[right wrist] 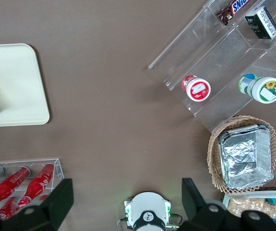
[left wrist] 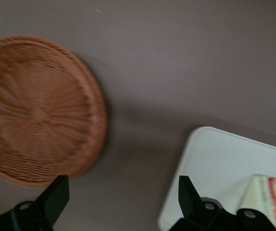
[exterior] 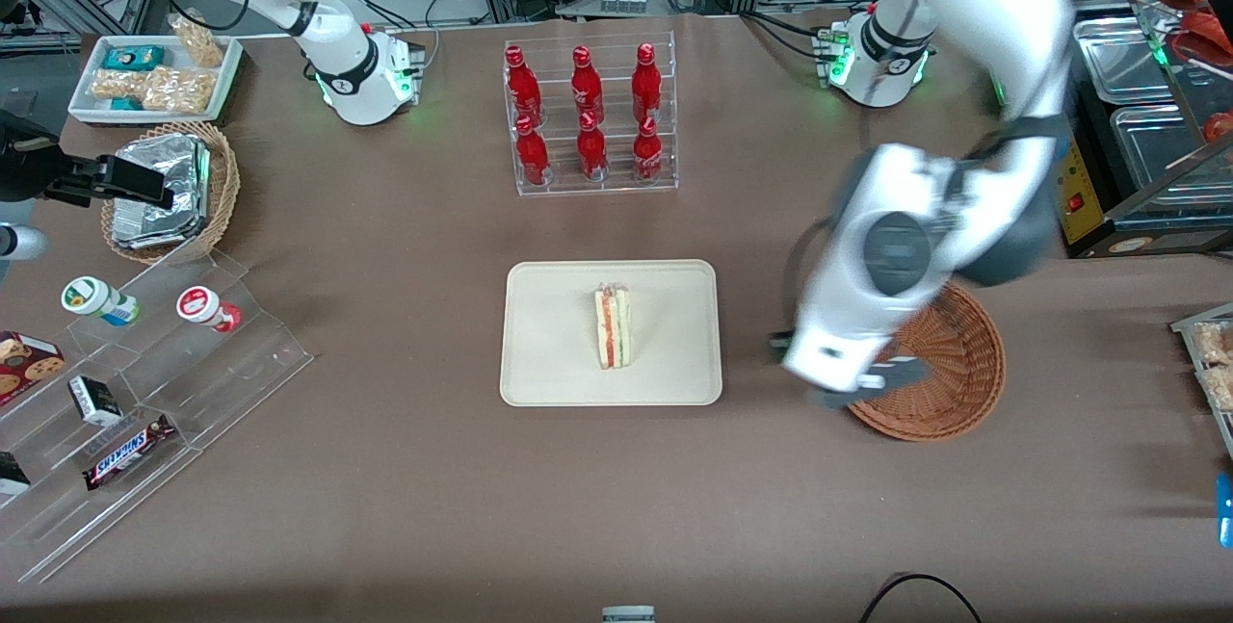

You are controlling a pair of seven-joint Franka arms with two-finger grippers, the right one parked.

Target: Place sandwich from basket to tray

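The sandwich point(exterior: 612, 326) lies on the cream tray point(exterior: 549, 353). The left gripper point(left wrist: 123, 202) hangs above the bench point(exterior: 405, 219) between tray and reddish-brown wicker basket point(exterior: 949, 382), jaws wide and holding nothing.

Six red bottles point(exterior: 586, 117) in clear rack, foil packets point(exterior: 159, 192) in tan basket, Snickers bar point(exterior: 128, 451)
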